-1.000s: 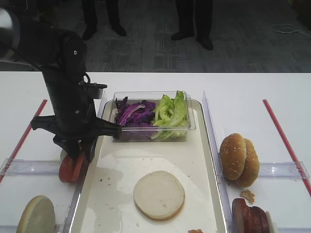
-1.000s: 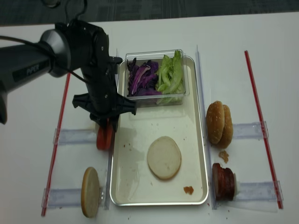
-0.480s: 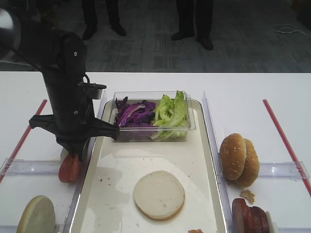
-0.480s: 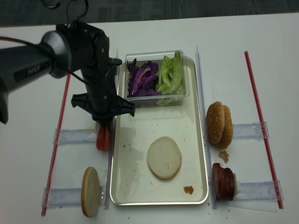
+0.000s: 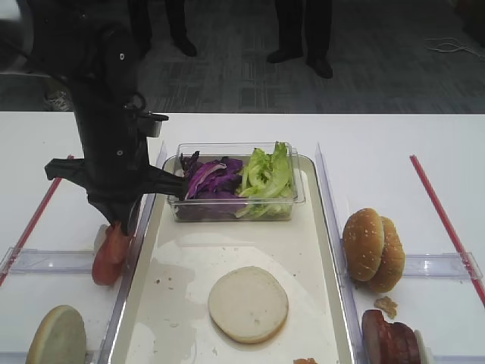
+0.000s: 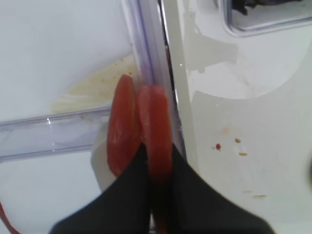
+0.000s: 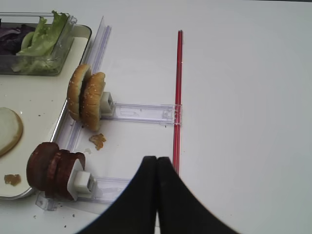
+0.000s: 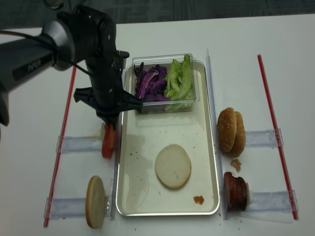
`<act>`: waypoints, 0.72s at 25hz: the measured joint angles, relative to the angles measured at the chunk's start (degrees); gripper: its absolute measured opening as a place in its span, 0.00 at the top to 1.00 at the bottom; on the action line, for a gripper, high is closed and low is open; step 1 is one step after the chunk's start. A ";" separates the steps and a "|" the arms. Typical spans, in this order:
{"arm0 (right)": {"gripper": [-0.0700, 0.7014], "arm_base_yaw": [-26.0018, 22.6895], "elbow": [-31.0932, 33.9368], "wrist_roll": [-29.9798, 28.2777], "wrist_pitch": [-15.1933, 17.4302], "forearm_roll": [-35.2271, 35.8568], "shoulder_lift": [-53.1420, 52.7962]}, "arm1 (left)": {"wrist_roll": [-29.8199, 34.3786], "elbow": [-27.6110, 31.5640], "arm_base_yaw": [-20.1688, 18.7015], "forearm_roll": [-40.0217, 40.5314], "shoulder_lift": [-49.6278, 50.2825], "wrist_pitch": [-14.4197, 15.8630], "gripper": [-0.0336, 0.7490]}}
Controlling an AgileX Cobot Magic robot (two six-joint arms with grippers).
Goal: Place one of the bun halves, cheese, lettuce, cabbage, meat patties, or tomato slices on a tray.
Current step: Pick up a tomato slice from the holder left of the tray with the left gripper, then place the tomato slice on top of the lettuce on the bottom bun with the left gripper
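One pale bun half point(image 5: 248, 304) already lies cut face up on the tray point(image 5: 303, 250), near middle. Left of the tray's left rim, left gripper point(image 6: 155, 161) has its jaws pinched on one of the tomato slices point(image 6: 155, 124) — glossy red, upright on edge, second slice beside it. Still to do: carry it over and release. Right gripper point(image 7: 156, 168) idle, jaws together, holding nothing.

A white table point(image 8: 162, 34) carries the tray point(image 8: 209, 162) at its middle, red strips point(image 8: 275, 132) near its left and right edges, and clear plastic holders point(image 8: 74, 144) beside the tray.
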 joint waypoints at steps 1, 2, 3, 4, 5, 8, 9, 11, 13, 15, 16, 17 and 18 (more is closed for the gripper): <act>0.74 0.00 0.00 0.00 0.00 0.00 0.00 | 0.00 -0.51 0.00 0.13 0.00 0.57 0.94; 0.74 0.00 0.00 0.02 0.00 0.00 0.00 | 0.10 -0.88 0.00 0.22 0.00 1.01 0.94; 0.74 0.00 0.00 0.02 0.00 0.00 0.00 | 0.24 -1.12 0.00 0.22 0.00 1.25 0.94; 0.74 0.00 0.00 0.02 0.00 0.00 0.00 | 0.30 -1.24 0.00 0.22 0.00 1.50 0.94; 0.74 0.00 0.00 0.02 0.00 0.00 0.00 | 0.47 -1.26 0.00 0.22 0.00 1.54 0.94; 0.74 0.00 0.00 0.02 0.00 0.00 0.00 | 0.69 -1.26 0.00 0.24 -0.22 1.78 0.94; 0.74 0.00 0.00 0.02 0.00 0.00 0.00 | 0.69 -1.26 0.00 0.24 -0.73 1.78 0.94; 0.74 0.00 0.00 0.02 0.00 0.00 0.00 | 0.79 -1.36 0.00 0.24 -1.96 1.78 0.94; 0.74 0.00 0.00 -0.08 0.00 0.00 0.00 | 0.94 -1.36 0.00 0.24 -3.57 1.89 0.94; 0.74 0.00 0.00 -0.08 0.00 0.00 0.00 | 1.08 -1.36 0.00 0.24 -5.20 1.89 0.94; 0.74 0.00 0.00 -0.08 0.00 0.00 0.00 | 1.22 -1.36 0.00 0.24 -5.98 1.99 0.94; 0.74 0.00 0.00 -0.08 0.00 0.00 0.00 | 1.34 -1.36 -0.14 0.24 -6.52 2.00 0.94; 0.74 0.00 0.00 -0.08 0.00 0.00 0.00 | 1.34 -1.36 -0.26 0.24 -7.23 2.00 0.94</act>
